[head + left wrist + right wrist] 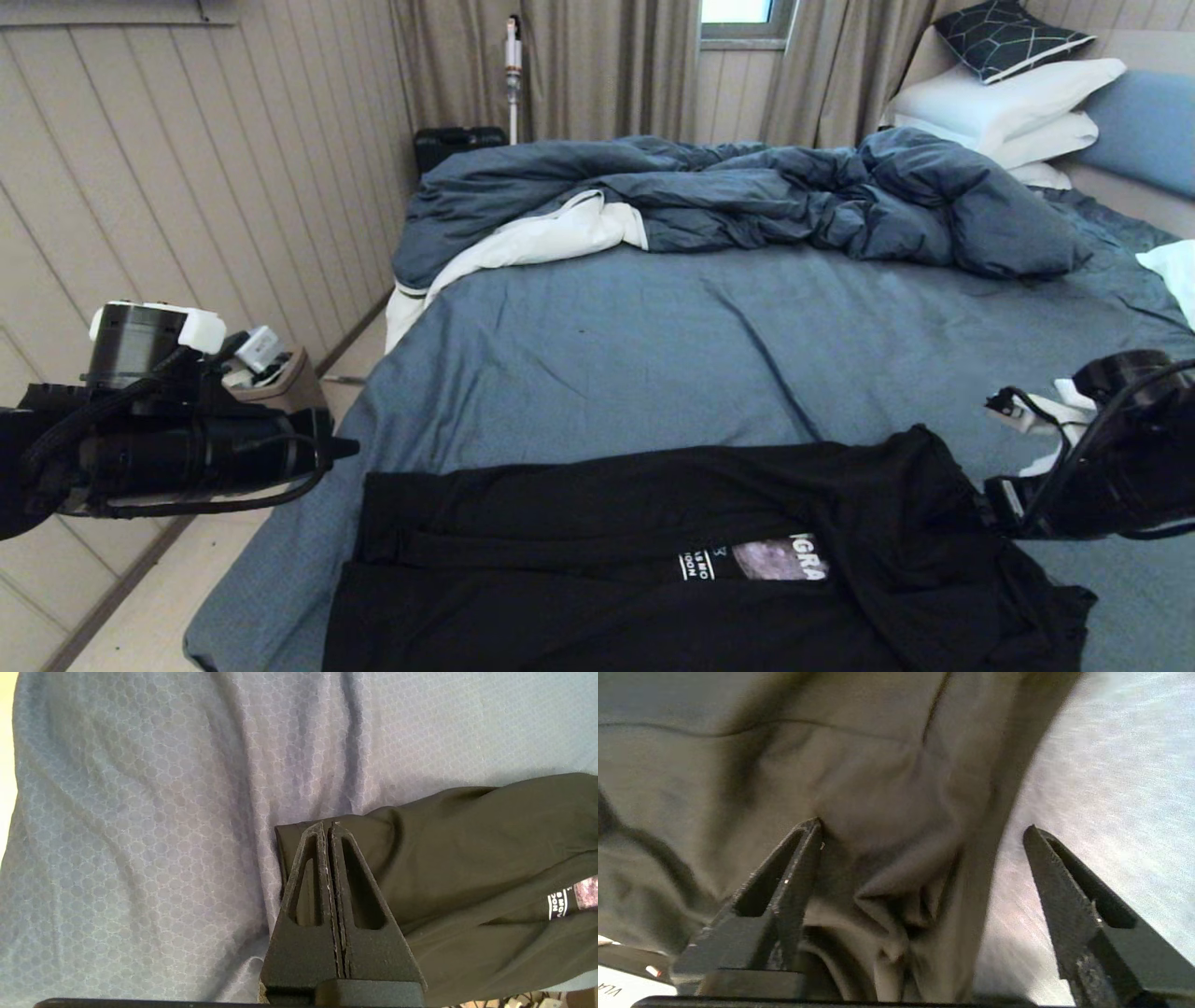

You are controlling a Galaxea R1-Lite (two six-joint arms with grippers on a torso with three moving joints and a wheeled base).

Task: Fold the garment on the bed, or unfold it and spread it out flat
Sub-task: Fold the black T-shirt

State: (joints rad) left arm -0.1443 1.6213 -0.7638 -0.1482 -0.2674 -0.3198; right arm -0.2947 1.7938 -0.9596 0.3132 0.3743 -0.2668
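Between the spread fingers of the right gripper (922, 828) lies a bunched ridge of the shirt (653, 551), black cloth puckered into small folds. The jaws stand wide apart and clamp nothing; one fingertip (812, 828) sits over the cloth, the other (1031, 835) over the sheet (1120, 765) just beyond the shirt's edge. Whether either tip touches the fabric is hard to judge, as this wrist view is blurred.

Ahead of the left gripper (329, 826) is a corner of the shirt (467, 858), lying on the sheet (140, 835). The jaws are pressed together with no cloth between them, their joined tips (322, 833) over that corner's edge. To one side of the jaws a strip of the print with white lettering (558, 904) shows between dark folds.

In the head view the shirt lies partly folded across the near edge of the bed (607, 355), a band of the moon print (766, 560) and letters exposed at its middle. The left gripper (341, 450) hangs off the bed's side, near the shirt's corner; the right arm (1102, 467) reaches in at the shirt's opposite end. Beyond both, a dark blue duvet (747, 196) is heaped across the bed, with white pillows (1008, 103) against the headboard (1148, 121).
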